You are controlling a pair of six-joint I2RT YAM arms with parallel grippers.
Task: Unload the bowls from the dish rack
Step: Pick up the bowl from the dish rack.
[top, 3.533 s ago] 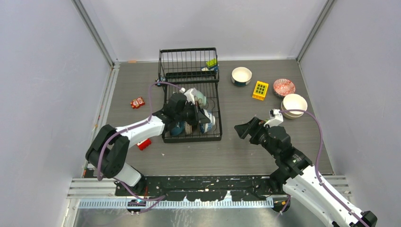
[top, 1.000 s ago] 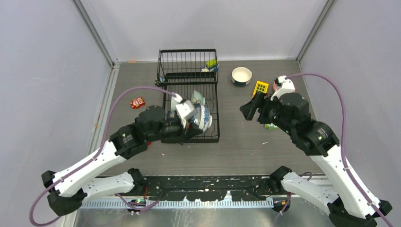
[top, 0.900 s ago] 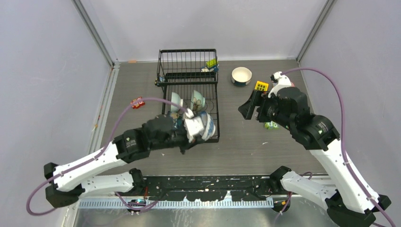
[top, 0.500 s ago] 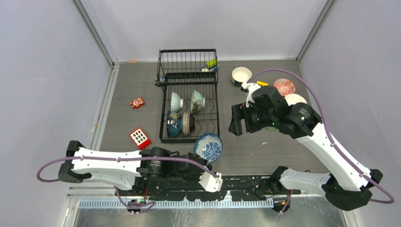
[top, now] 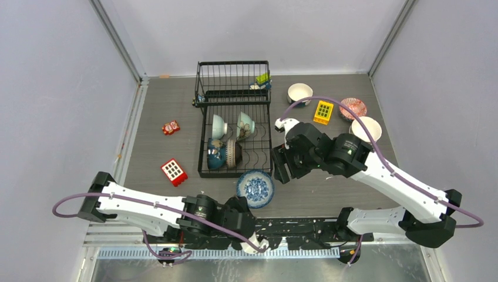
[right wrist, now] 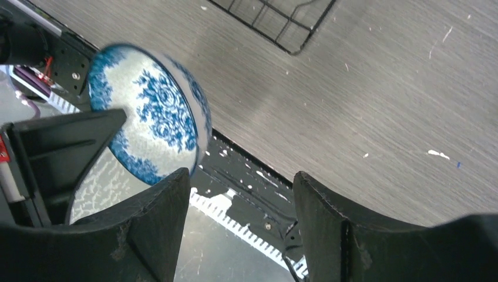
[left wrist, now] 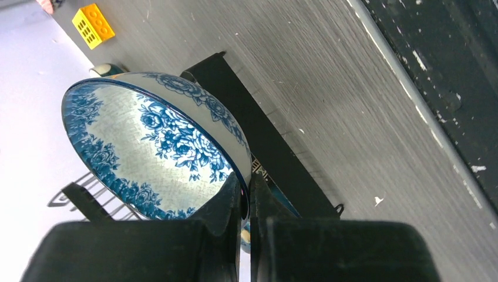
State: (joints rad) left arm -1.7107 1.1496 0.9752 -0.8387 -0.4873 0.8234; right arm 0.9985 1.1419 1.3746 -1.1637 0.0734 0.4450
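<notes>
Bowl (top: 255, 188), round blue-and-white floral ceramic, rim pinched by closed left gripper (left wrist: 245, 189), just in front of black wire dish rack (top: 232, 76), right gripper (right wrist: 241, 176) jaws apart, empty, beside rack

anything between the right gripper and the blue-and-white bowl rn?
Nothing. In the top view, only a short bare strip of table separates the right gripper from the blue-and-white bowl, which the left gripper pinches by the rim.

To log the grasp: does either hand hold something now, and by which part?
The left hand pinches the round blue-and-white patterned ceramic bowl at its rim, one finger inside, one outside. The right hand is open and holds nothing.
</notes>
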